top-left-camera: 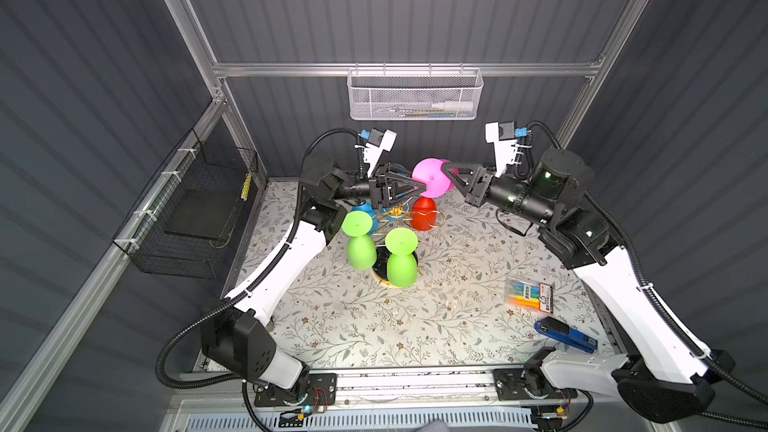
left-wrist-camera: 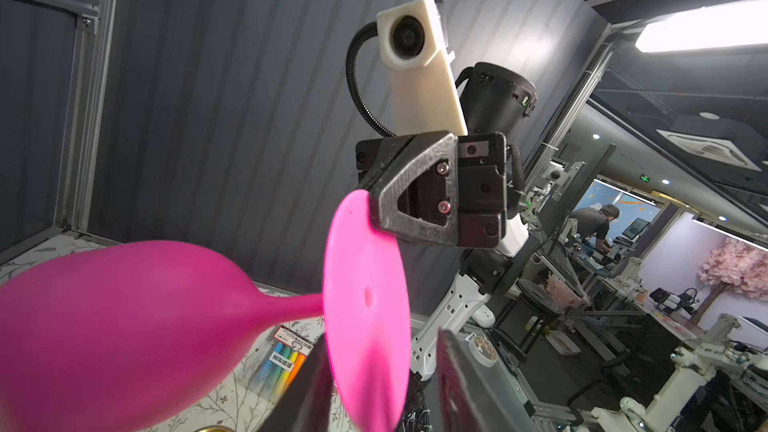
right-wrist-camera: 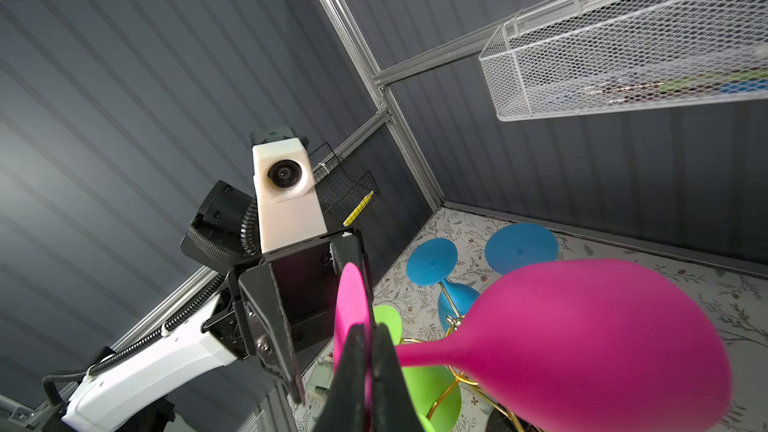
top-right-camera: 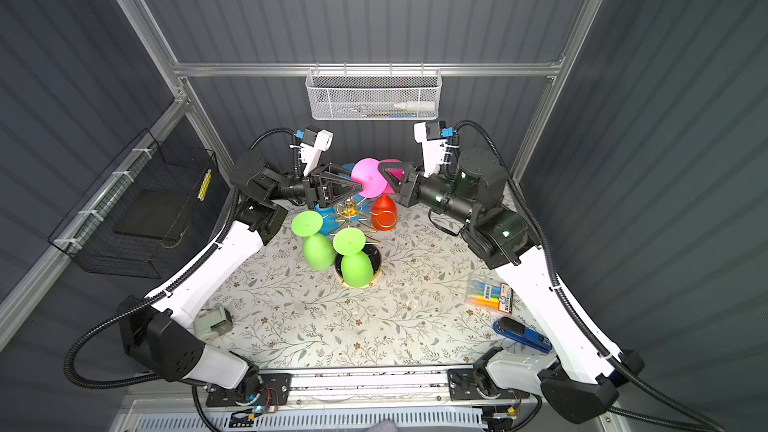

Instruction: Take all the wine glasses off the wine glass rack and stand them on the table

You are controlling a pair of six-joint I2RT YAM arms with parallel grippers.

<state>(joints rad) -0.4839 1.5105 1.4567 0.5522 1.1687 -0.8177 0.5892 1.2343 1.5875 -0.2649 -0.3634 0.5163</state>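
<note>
A pink wine glass (top-left-camera: 432, 178) (top-right-camera: 368, 178) lies sideways in the air above the gold wire wine glass rack (top-left-camera: 395, 211) (top-right-camera: 349, 207). My right gripper (top-left-camera: 446, 166) (right-wrist-camera: 370, 330) is shut on the rim of its round foot. My left gripper (top-left-camera: 422, 189) (left-wrist-camera: 380, 347) straddles the opposite edge of the foot. One of its fingers (left-wrist-camera: 307, 388) lies close against the disc; the other stands apart from it. The pink bowl (left-wrist-camera: 124, 317) (right-wrist-camera: 582, 334) points toward the back wall. Green (top-left-camera: 360, 243), red (top-left-camera: 424, 214) and blue (top-left-camera: 365, 211) glasses hang upside down on the rack.
A white mesh basket (top-left-camera: 415, 95) hangs on the back rail and a black wire basket (top-left-camera: 199, 209) on the left wall. A marker pack (top-left-camera: 530, 295) and a blue stapler (top-left-camera: 565, 334) lie at the right front. A small grey-green device (top-right-camera: 212, 322) lies at the left front.
</note>
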